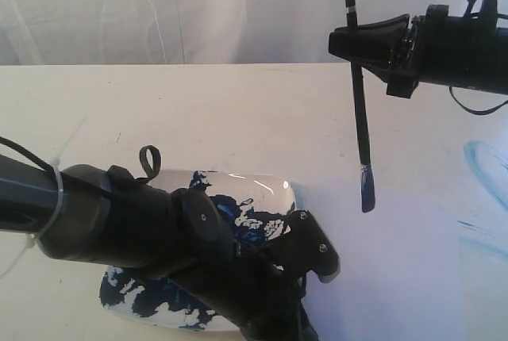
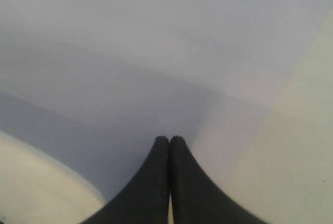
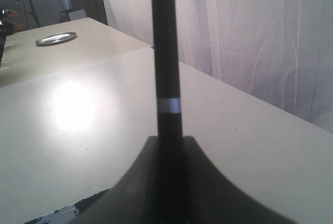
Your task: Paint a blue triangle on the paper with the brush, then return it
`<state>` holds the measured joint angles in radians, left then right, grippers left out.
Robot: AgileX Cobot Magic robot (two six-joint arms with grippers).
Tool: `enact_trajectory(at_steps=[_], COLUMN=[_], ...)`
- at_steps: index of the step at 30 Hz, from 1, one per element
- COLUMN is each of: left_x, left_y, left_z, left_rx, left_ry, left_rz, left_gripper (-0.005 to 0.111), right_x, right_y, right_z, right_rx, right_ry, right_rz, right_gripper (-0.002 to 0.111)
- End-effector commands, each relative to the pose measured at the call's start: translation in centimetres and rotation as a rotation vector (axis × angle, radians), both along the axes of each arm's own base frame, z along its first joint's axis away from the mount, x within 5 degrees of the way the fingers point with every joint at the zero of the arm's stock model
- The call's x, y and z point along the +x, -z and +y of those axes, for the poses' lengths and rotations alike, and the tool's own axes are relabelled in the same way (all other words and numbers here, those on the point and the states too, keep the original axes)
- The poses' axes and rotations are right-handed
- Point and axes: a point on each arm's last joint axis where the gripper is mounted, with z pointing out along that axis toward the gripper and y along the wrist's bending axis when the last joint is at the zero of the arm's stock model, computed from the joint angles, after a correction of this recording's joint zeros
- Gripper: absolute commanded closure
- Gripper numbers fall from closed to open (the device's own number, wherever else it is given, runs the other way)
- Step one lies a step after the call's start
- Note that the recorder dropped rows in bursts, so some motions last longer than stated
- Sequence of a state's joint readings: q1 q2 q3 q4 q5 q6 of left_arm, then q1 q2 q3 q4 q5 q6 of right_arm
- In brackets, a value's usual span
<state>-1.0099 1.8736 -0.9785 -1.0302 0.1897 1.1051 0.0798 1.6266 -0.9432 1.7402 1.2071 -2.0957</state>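
My right gripper hangs high at the upper right, shut on the brush. The long black brush hangs upright, and its blue-stained tip floats above the paper. In the right wrist view the brush rises straight from between the jaws of the gripper. My left gripper is shut on nothing, low over the paper. The blue triangle is out of view; only faint light-blue smears mark the table to the right of the paper.
A white dish smeared with dark blue paint lies at the lower left, largely covered by my left arm. A white curtain hangs behind the cream table. A metal plate sits on a far table.
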Motion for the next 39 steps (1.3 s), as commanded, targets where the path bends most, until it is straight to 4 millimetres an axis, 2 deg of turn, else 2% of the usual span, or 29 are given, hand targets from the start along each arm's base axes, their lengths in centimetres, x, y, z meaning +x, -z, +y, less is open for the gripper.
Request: enact_trajectory(at_steps=[1, 6, 13, 24, 30, 39], left_x=[-0.2, -0.2, -0.4, -0.6, -0.5, -0.5], left_y=[0.0, 0.0, 0.0, 0.0, 0.1, 1.3], left_z=[0.0, 0.0, 0.0, 0.0, 0.0, 0.0], left_rx=[0.0, 0.0, 0.0, 0.002, 0.005, 0.036], left_ry=[0.006, 0.008, 0.011, 0.025, 0.027, 0.034], left_rz=[0.014, 0.017, 0.032, 0.046, 0.04, 0.056], left_gripper=[0.107, 0.107, 0.107, 0.107, 0.107, 0.107], right_x=[-0.4, -1.1, -1.1, -2.1, -2.1, -2.1], right_y=[0.7, 1.5, 1.6, 1.6, 1.6, 1.6], right_z=[0.4, 0.8, 0.8, 3.1, 3.1, 3.1], right_rx=[0.007, 0.004, 0.008, 0.005, 0.005, 0.013], right_ry=[-0.022, -0.037, -0.037, -0.117, -0.117, -0.114], right_rz=[0.022, 0.057, 0.074, 0.072, 0.072, 0.103], right_gripper=[0.108, 0.108, 0.108, 0.108, 0.108, 0.108])
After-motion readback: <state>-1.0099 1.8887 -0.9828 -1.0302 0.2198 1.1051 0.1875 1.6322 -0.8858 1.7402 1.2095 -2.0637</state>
